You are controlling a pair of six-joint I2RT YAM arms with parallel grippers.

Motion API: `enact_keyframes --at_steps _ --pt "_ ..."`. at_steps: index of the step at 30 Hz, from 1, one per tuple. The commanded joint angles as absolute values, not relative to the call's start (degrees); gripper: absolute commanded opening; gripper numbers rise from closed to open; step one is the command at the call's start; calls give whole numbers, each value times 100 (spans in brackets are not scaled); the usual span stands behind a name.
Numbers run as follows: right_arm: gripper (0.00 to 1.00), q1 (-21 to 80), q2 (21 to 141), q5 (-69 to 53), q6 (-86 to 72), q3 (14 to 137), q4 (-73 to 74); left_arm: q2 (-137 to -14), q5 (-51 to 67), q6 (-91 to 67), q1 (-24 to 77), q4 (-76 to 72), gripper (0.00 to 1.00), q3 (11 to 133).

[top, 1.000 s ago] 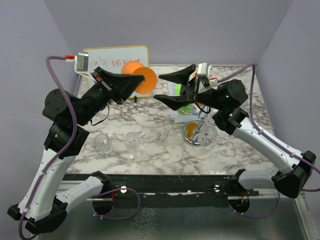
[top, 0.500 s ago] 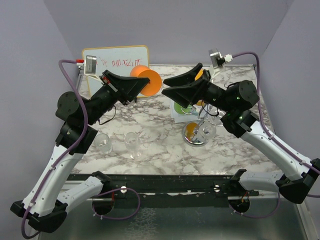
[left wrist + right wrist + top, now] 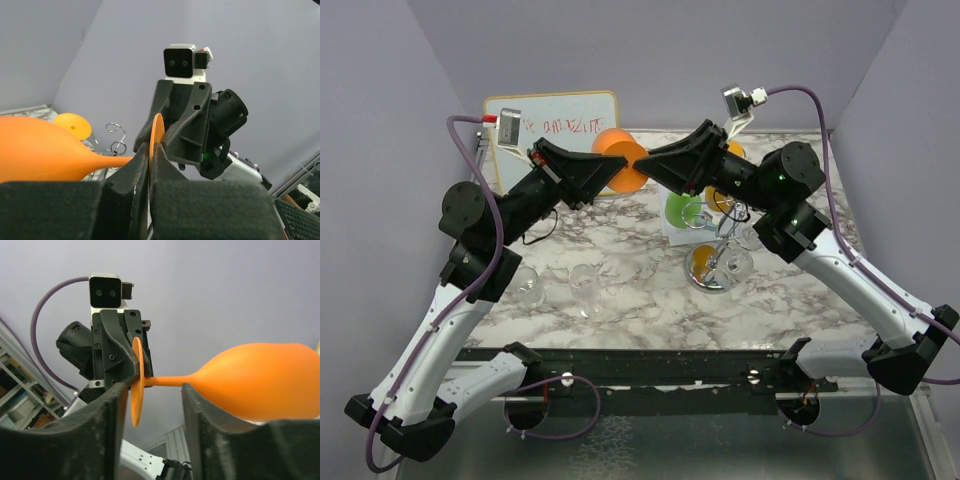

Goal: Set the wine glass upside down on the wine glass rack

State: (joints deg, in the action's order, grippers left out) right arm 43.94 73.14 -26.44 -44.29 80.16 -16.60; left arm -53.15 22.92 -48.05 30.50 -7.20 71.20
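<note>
One wine glass (image 3: 260,377) sideways, stem seemingly level.

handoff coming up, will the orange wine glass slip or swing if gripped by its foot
Probably light: the orange wine glass looks like opaque plastic. Its thin, smooth foot may pivot in the right gripper, the bowl overhanging sideways.

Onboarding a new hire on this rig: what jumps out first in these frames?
The orange wine glass hangs sideways in mid-air at the back centre. The left gripper is clamped on its foot, and the right gripper has its open jaws either side of the foot. Next comes the chrome wine glass rack standing right of centre, then two clear glasses upright front left.
</note>
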Motion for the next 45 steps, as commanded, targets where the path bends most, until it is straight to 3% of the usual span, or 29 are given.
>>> enact_keyframes --at_steps 1,2,4,9,12,17,20,27,40,45 --pt "14 4438 7427 -2689 -4403 8303 -1392 -5352 2501 -4828 3068 -1020 0 7031" --pt "6 4438 7448 -2663 -4366 8330 -1381 -5350 2504 -4821 3070 -1020 0 7030" --pt "1 4438 7456 -2515 -4245 8379 -1329 -5367 2483 -4769 3070 -989 13 7050" --pt "1 4439 7416 -2000 -3821 8426 -1498 -5345 2351 -4623 3067 -852 40 7108" --pt "1 4438 7451 -1636 -3533 8563 -1454 -5341 2204 -4544 3068 -769 44 7135" --pt "1 4438 7433 -987 -3047 8641 -1479 -5409 1962 -4416 3070 -487 76 7280" --pt "1 4438 7394 -624 -2708 8681 -1499 -5427 1779 -4353 3072 -348 88 7306" --pt "1 4438 7284 319 -1981 8689 -1461 -5368 1442 -4255 3075 -43 95 7259" --pt "1 4402 7022 2747 -719 8613 -1073 -5388 1291 -4052 3068 429 96 7147" --pt "1 3408 7220 2372 -1630 8813 -230 -5514 1366 -4064 3067 435 96 7064"
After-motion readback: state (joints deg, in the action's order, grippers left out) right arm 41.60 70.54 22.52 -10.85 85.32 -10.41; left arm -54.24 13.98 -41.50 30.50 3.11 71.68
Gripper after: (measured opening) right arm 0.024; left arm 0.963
